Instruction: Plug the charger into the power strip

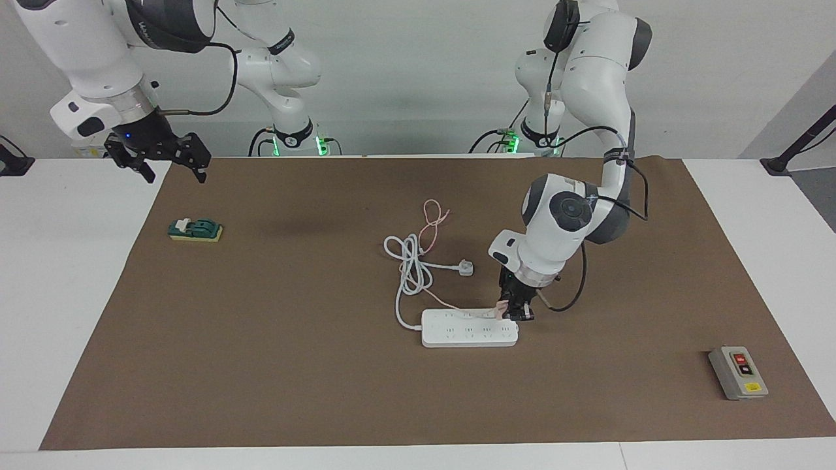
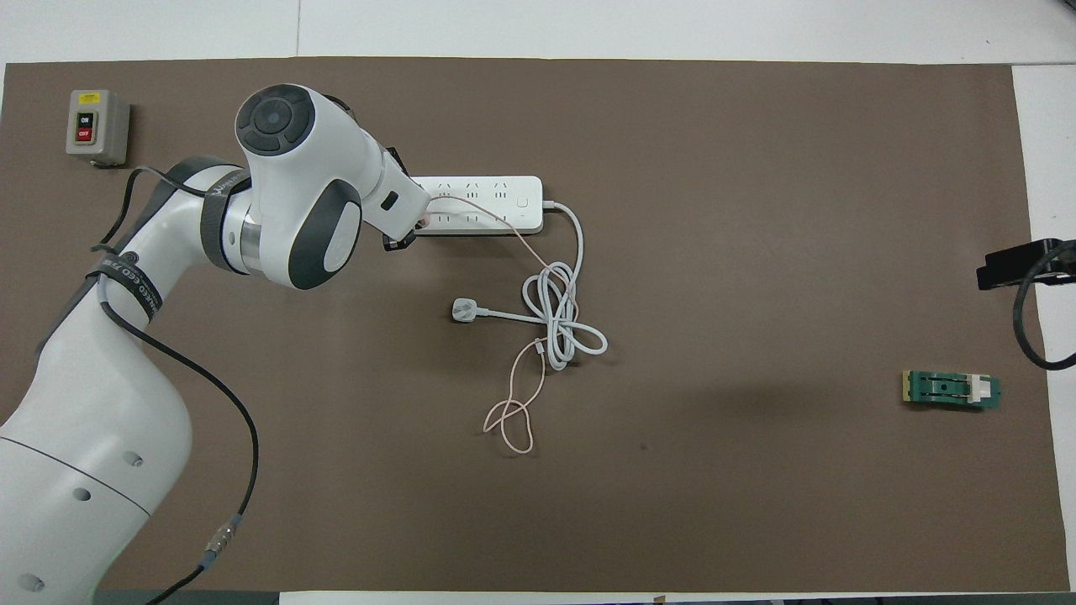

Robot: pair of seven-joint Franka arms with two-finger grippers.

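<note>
On the strip [image 1: 469,328], at its end toward the left arm's side of the surface [image 1: 294,365], sits the pink charger [image 1: 501,312] — pinched in the left claw [image 1: 516,314], which points straight down and meets the row of sockets nearer the robots. Whether the prongs are fully seated cannot be told. The left arm bends low over the mat, elbow up, wrist vertical above the strip's end; from overhead its wrist housing covers that end. A thin pink cable [image 1: 432,222] runs from the charger across the strip and ends in a loose loop nearer the robots. The strip's thick white cord [image 1: 410,261] lies bundled beside that cable, its three-pin plug [image 1: 466,267] flat on the mat.

The right claw [image 1: 171,163] hangs in the air over the mat's edge at the right arm's end, waiting — fingers spread, holding nothing. A green block [image 1: 195,229] lies near it on the mat. A grey switch box [image 1: 738,373] sits toward the left arm's end, farther from the robots than the strip.
</note>
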